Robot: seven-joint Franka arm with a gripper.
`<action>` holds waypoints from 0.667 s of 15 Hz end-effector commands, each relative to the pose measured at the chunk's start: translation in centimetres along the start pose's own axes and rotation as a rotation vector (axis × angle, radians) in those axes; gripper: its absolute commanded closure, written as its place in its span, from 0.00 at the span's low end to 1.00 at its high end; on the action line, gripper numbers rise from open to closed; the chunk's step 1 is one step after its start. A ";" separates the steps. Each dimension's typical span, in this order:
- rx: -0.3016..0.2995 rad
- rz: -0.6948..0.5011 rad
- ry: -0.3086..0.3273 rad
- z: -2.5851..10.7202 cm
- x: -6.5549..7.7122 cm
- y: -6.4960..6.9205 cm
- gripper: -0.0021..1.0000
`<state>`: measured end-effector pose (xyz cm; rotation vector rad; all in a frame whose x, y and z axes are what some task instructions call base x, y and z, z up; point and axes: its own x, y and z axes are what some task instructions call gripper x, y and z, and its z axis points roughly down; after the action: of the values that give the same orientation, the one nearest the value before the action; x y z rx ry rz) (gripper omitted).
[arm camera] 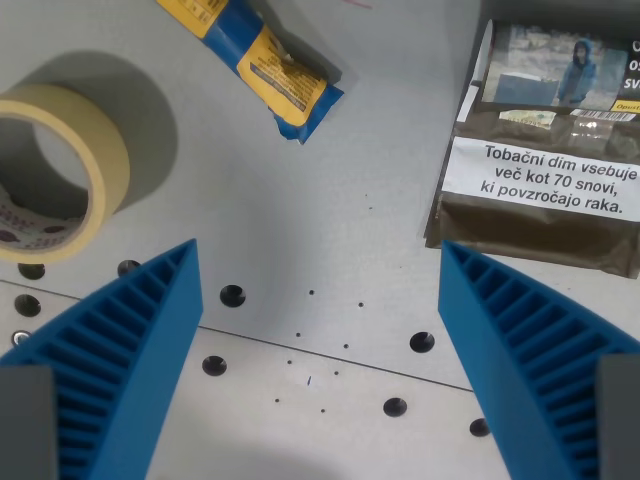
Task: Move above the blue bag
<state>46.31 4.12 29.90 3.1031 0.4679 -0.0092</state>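
The blue bag (258, 55) with yellow label panels lies at the top of the wrist view, left of centre, slanting down toward the right; its upper end is cut off by the frame. My gripper (320, 270) is open, its two blue ribbed fingers (115, 360) rising from the bottom corners, with nothing between them. The bag sits beyond the fingertips, closer to the finger on the wrist view's left, and is not between the fingers.
A roll of beige masking tape (60, 165) stands at the wrist view's left edge. A brown tobacco pouch (545, 150) with a white warning label lies at the upper right. The grey table (330, 220) has a seam and several small holes below.
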 end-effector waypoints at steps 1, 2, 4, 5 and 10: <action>-0.001 0.000 0.004 -0.2 0.0 0.0 0.00; -0.001 0.000 0.004 -0.2 0.0 0.0 0.00; -0.001 -0.004 0.004 -0.1 0.0 0.0 0.00; 0.000 -0.008 0.004 -0.1 0.0 0.0 0.00; 0.001 -0.055 0.007 0.1 0.2 -0.1 0.00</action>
<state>46.31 4.15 29.80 3.1011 0.4817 -0.0122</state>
